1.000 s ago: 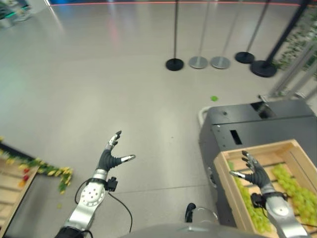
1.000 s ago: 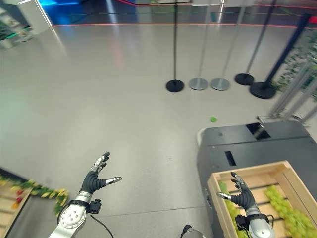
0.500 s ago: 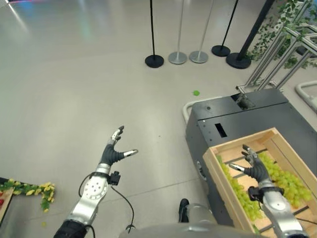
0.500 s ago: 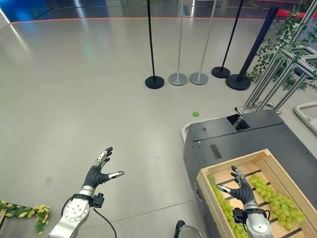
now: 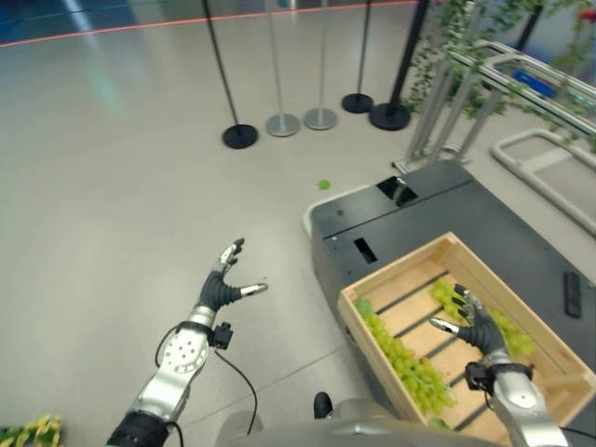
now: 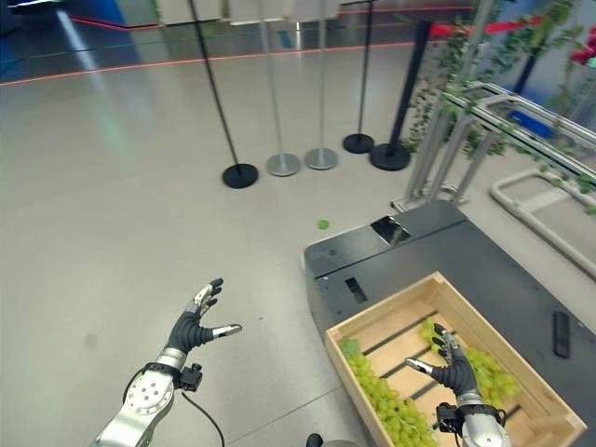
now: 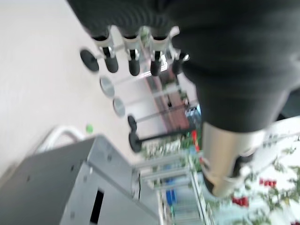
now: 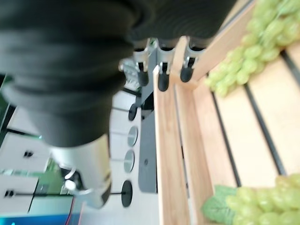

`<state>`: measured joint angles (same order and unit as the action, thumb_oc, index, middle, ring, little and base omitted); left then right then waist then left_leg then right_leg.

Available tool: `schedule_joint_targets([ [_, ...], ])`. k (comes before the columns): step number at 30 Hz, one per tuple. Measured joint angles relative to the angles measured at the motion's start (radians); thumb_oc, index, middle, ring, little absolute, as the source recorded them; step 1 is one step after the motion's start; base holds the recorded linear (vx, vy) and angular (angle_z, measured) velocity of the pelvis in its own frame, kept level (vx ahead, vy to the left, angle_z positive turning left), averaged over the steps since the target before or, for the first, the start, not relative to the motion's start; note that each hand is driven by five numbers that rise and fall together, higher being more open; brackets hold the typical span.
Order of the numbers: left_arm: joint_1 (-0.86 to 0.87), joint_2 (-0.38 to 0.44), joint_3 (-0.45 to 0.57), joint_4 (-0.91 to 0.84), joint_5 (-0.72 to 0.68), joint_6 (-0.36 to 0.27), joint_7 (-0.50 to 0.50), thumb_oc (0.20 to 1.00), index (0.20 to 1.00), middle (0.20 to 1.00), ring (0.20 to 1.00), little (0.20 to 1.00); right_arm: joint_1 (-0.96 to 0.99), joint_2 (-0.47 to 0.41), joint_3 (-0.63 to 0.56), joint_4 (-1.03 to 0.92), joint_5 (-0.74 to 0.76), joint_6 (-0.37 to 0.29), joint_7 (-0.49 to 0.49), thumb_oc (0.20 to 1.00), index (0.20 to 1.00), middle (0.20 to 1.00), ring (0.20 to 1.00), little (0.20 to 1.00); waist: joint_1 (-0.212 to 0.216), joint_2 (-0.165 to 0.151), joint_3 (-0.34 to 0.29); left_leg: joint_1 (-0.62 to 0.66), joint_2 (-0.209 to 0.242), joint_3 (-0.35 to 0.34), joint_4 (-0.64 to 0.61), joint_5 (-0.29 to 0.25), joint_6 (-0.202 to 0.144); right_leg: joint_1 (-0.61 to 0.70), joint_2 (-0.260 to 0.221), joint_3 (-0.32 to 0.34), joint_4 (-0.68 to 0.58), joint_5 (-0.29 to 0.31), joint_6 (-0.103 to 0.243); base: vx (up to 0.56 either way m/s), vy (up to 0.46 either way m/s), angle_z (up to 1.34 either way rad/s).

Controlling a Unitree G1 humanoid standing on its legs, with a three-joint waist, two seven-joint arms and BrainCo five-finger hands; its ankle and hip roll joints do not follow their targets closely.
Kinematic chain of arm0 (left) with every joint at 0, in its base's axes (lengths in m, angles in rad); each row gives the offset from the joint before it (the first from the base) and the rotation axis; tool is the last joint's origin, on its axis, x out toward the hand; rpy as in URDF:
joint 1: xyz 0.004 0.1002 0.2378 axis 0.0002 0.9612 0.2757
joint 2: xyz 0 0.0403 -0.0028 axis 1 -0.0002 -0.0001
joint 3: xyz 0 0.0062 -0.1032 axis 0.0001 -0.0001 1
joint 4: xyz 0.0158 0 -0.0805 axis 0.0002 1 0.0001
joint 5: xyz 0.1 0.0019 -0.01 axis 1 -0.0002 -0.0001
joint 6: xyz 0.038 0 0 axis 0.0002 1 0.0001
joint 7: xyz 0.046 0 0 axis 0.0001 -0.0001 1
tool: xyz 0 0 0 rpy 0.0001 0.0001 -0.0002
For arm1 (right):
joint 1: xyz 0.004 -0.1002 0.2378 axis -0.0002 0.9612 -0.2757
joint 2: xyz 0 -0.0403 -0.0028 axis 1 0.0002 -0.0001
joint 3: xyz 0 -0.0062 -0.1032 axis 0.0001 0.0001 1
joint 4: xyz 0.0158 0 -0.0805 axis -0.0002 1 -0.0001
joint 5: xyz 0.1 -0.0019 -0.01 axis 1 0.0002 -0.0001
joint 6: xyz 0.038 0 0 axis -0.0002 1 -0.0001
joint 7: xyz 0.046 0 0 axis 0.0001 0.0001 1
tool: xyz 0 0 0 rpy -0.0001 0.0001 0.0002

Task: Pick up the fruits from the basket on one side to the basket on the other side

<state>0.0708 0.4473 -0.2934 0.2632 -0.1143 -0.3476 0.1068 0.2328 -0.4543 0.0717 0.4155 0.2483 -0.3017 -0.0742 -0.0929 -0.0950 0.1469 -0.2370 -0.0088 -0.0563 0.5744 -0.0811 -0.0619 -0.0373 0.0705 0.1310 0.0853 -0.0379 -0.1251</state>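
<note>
**Right robot hand spread above the grape crate, nothing held**

The grey floor point(image 5: 112, 186) stretches away under the left robot hand point(image 5: 223, 284), which hangs out over it with fingers splayed wide and empty, well apart from any fruit. On the right, a dark grey cart point(image 6: 391, 256) carries the wooden crate point(image 6: 372, 321) that serves as the basket. Directly beneath the right robot hand point(image 6: 451, 371) lie its slats, with green grapes point(image 6: 386, 400) in one long bunch to the hand's left and a second cluster point(image 6: 489, 377) just beside its fingers on the right. This hand is also spread open, holding nothing.

Judged risk: grapes are soft and loosely joined, so a shallow pinch could strip berries or drop the bunch; fingers could also catch the crate's rim.
</note>
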Motion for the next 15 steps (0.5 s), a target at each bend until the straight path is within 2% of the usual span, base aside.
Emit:
schedule_joint_targets([
  [1, 0.005, 0.006, -0.003, 0.004, 0.0, 0.003, -0.002, 1.0, 1.0, 1.0, 1.0, 1.0, -0.007, 0.014, 0.006, 0.0, 0.0, 0.001, 0.001, 1.0, 1.0, 1.0, 1.0, 1.0, 0.011, -0.027, 0.005, 0.014, -0.039, -0.058, -0.149, -0.006, 0.014, 0.024, -0.004, 0.054, -0.036, 0.016, 0.019, 0.19, 0.164, -1.53],
  [2, 0.02, 0.022, -0.003, 0.003, 0.001, 0.003, -0.004, 1.0, 1.0, 1.0, 1.0, 1.0, -0.05, 0.006, 0.035, 0.003, 0.0, 0.0, -0.002, 1.0, 1.0, 1.0, 1.0, 1.0, 0.06, -0.028, 0.008, 0.002, -0.071, -0.196, -0.306, -0.007, 0.002, 0.035, 0.017, 0.146, -0.054, 0.035, 0.024, 0.22, 0.224, -2.1],
  [3, 0.031, 0.035, -0.005, 0.012, 0.001, 0.003, -0.006, 1.0, 1.0, 1.0, 1.0, 1.0, -0.081, 0.003, 0.05, 0.007, -0.002, 0.0, 0.002, 1.0, 1.0, 1.0, 1.0, 1.0, 0.092, -0.024, 0.009, 0.027, -0.09, -0.359, -0.414, 0.009, 0.009, 0.023, 0.031, 0.209, -0.041, 0.029, 0.032, 0.11, 0.17, -2.57],
  [4, 0.034, 0.035, -0.01, 0.028, 0.001, 0.01, -0.008, 1.0, 1.0, 1.0, 1.0, 1.0, -0.111, -0.013, 0.06, 0.01, -0.002, -0.008, 0.003, 1.0, 1.0, 1.0, 1.0, 1.0, 0.092, 0.008, 0.016, 0.016, -0.096, -0.459, -0.455, 0.025, 0.0, 0.032, 0.062, 0.257, -0.042, 0.023, 0.032, 0.08, 0.215, -2.02],
  [5, 0.031, 0.034, -0.013, 0.031, 0.002, 0.008, -0.013, 1.0, 1.0, 1.0, 1.0, 1.0, -0.12, -0.016, 0.06, 0.012, -0.002, -0.009, 0.004, 1.0, 1.0, 1.0, 1.0, 1.0, 0.105, 0.028, 0.015, 0.013, -0.088, -0.48, -0.456, 0.041, -0.012, 0.031, 0.074, 0.259, -0.035, 0.022, 0.01, 0.05, 0.256, -1.77],
  [6, 0.02, 0.033, -0.03, 0.039, 0.001, 0.008, -0.013, 1.0, 1.0, 1.0, 1.0, 1.0, -0.111, -0.029, 0.061, 0.022, -0.003, -0.009, 0.007, 1.0, 1.0, 1.0, 1.0, 1.0, 0.093, 0.069, 0.012, -0.012, -0.076, -0.464, -0.428, 0.059, -0.001, 0.042, 0.1, 0.289, -0.038, 0.01, 0.016, 0.01, 0.311, -1.22],
  [8, 0.01, 0.029, -0.043, 0.036, 0.001, 0.007, -0.014, 1.0, 1.0, 1.0, 1.0, 1.0, -0.09, -0.042, 0.061, 0.032, -0.008, -0.006, 0.012, 1.0, 1.0, 1.0, 1.0, 1.0, 0.096, 0.087, 0.011, -0.012, -0.067, -0.435, -0.399, 0.067, 0.007, 0.035, 0.109, 0.318, -0.009, -0.015, 0.029, -0.05, 0.319, -1.34],
  [9, 0.012, 0.029, -0.045, 0.033, 0.001, 0.007, -0.014, 1.0, 1.0, 1.0, 1.0, 1.0, -0.09, -0.043, 0.062, 0.035, -0.013, -0.005, 0.014, 1.0, 1.0, 1.0, 1.0, 1.0, 0.103, 0.096, 0.011, -0.002, -0.066, -0.386, -0.405, 0.106, -0.012, 0.039, 0.098, 0.316, 0.012, -0.054, 0.074, -0.1, 0.458, -1.43],
  [10, -0.017, 0.029, -0.055, 0.041, 0.001, 0.009, -0.013, 1.0, 1.0, 1.0, 1.0, 1.0, -0.073, -0.04, 0.062, 0.035, -0.019, -0.004, 0.011, 1.0, 1.0, 1.0, 1.0, 1.0, 0.078, 0.075, 0.021, 0.016, -0.075, -0.347, -0.405, 0.109, 0.01, 0.017, 0.075, 0.332, 0.037, -0.054, 0.076, -0.15, 0.595, -1.83],
  [11, -0.043, 0.033, -0.07, 0.036, 0.001, 0.009, -0.01, 1.0, 1.0, 1.0, 1.0, 1.0, -0.074, -0.04, 0.061, 0.035, -0.031, -0.003, 0.012, 1.0, 1.0, 1.0, 1.0, 1.0, 0.081, 0.059, 0.027, 0.029, -0.078, -0.267, -0.433, 0.114, 0.046, -0.004, 0.048, 0.368, 0.045, -0.062, 0.108, -0.15, 0.437, -1.78],
  [12, -0.047, 0.034, -0.074, 0.033, 0.0, 0.008, -0.006, 1.0, 1.0, 1.0, 1.0, 1.0, -0.08, -0.039, 0.061, 0.034, -0.032, 0.001, 0.013, 1.0, 1.0, 1.0, 1.0, 1.0, 0.098, 0.058, 0.031, 0.033, -0.068, -0.21, -0.452, 0.117, 0.063, -0.015, 0.036, 0.38, 0.056, -0.077, 0.152, -0.18, 0.383, -1.98],
  [13, -0.059, 0.031, -0.075, 0.035, 0.001, 0.007, -0.007, 1.0, 1.0, 1.0, 1.0, 1.0, -0.084, -0.039, 0.06, 0.023, -0.033, 0.003, 0.013, 1.0, 1.0, 1.0, 1.0, 1.0, 0.105, 0.058, 0.033, 0.039, -0.074, -0.188, -0.476, 0.124, 0.074, -0.036, 0.014, 0.371, 0.094, -0.099, 0.197, -0.22, 0.36, -1.75],
  [14, -0.092, 0.028, -0.079, 0.035, 0.0, 0.007, -0.001, 1.0, 1.0, 1.0, 1.0, 1.0, -0.083, -0.034, 0.062, 0.021, -0.034, 0.003, 0.013, 1.0, 1.0, 1.0, 1.0, 1.0, 0.077, 0.053, 0.037, 0.033, -0.092, -0.161, -0.469, 0.12, 0.096, -0.046, -0.036, 0.36, 0.089, -0.093, 0.221, -0.17, 0.213, -1.7],
  [15, -0.11, 0.03, -0.078, 0.035, 0.001, 0.008, 0.004, 1.0, 1.0, 1.0, 1.0, 1.0, -0.107, -0.028, 0.07, 0.017, -0.038, 0.005, 0.011, 1.0, 1.0, 1.0, 1.0, 1.0, 0.082, 0.05, 0.044, 0.025, -0.09, -0.11, -0.47, 0.118, 0.11, -0.07, -0.05, 0.376, 0.067, -0.071, 0.248, -0.23, 0.266, -1.89],
])
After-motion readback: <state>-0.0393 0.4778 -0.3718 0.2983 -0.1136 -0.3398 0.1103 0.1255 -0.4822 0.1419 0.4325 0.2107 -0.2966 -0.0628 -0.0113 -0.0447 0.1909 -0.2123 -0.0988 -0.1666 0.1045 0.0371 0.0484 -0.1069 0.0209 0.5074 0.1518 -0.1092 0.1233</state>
